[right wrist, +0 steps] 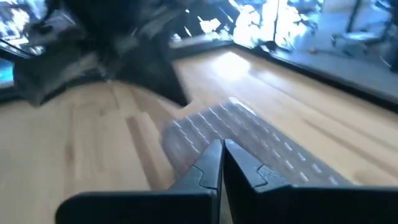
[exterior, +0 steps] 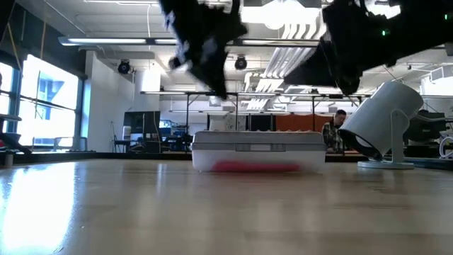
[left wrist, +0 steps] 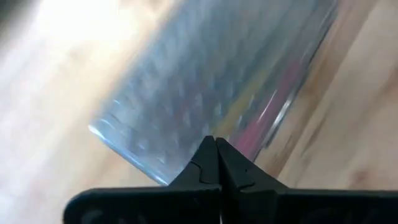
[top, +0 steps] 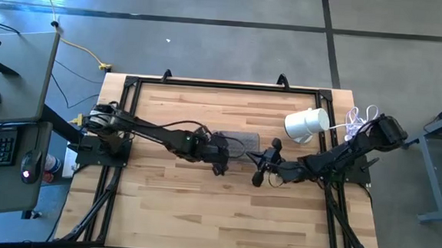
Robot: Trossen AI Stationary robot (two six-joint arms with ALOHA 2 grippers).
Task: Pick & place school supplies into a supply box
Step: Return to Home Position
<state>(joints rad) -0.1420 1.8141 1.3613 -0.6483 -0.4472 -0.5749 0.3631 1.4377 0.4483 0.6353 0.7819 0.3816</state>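
Note:
The supply box (top: pixel 239 143) stands at the middle of the table with its greyish textured lid closed. In the low view the supply box (exterior: pixel 258 152) rests flat on its base. Pink and red school supplies (exterior: pixel 255 167) show through its clear wall, and as coloured streaks (left wrist: pixel 273 106) under the lid. My left gripper (top: pixel 223 159) hovers shut over the box's left end (left wrist: pixel 216 143). My right gripper (top: pixel 256 158) hovers shut over the box's right end (right wrist: pixel 222 146). In the low view both, left (exterior: pixel 221 91) and right (exterior: pixel 347 85), hang clear above the box.
A white cylindrical object (top: pixel 307 123) lies tilted on its stand right of and behind the box, with a white cable bundle (top: pixel 360 117) beside it near the table's right far corner. Bare wooden tabletop (top: pixel 223 216) stretches toward the near edge. A person (exterior: pixel 333 131) sits far off in the room.

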